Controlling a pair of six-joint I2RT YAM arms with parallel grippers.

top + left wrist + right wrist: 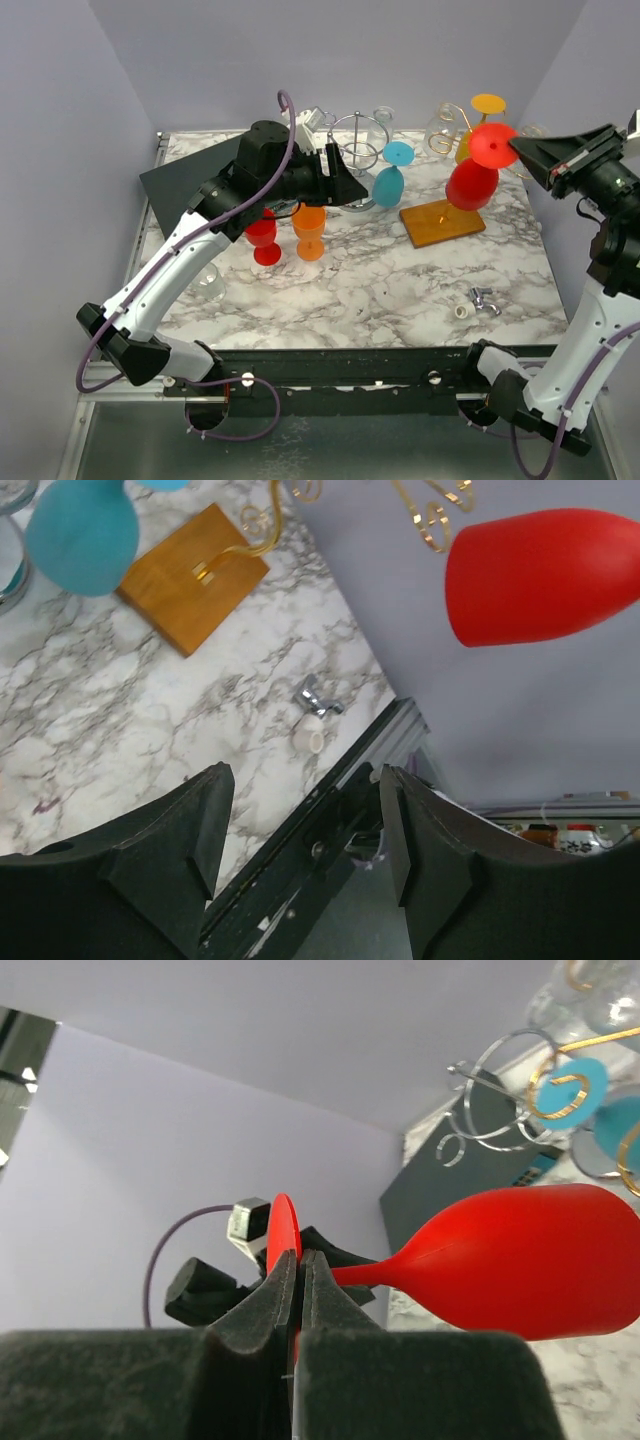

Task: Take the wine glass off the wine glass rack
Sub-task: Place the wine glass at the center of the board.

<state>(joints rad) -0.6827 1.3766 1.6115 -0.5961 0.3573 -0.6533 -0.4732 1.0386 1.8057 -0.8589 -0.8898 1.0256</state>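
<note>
Right jaws are clamped shut on the foot of the red glass (520,1260), pinching the disc edge-on. The glass hangs tilted at the upper right of the top view, bowl over the rack (442,222); can't tell if it's clear of the gold wire. Left jaws are open and empty, mid-frame beside the teal glass (388,185).

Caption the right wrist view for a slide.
Right gripper shut on the thin foot of the red wine glass, its bowl pointing out sideways.
</note>
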